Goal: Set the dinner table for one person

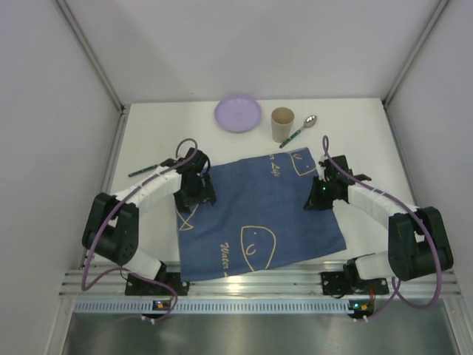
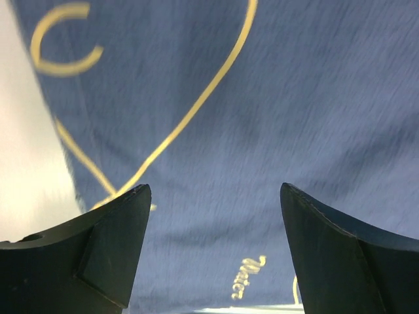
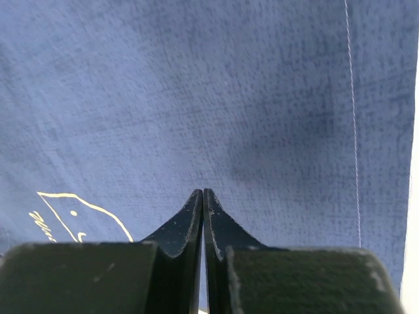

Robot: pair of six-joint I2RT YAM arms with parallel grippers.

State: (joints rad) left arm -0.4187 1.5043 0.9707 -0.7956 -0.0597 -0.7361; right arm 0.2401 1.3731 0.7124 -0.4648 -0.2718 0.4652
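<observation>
The blue cloth mat (image 1: pixel 251 214) lies spread on the white table (image 1: pixel 369 140). The left pincer (image 2: pixel 214 186) hovers open above it. The right pincer (image 3: pixel 202 191) is closed, holding nothing visible. Probably the next move is to handle the blue cloth.

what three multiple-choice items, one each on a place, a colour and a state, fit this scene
1. Where does the cup stand? A in a bowl; B between plate and spoon; C on a tray.
2. The plate's colour? A lilac; B green; C red.
3. The right claw is? A wide open; B gripping the cup; C shut.
B: plate on its left, spoon on its right in the top view. A: it is pale purple. C: closed with no gap.
</observation>
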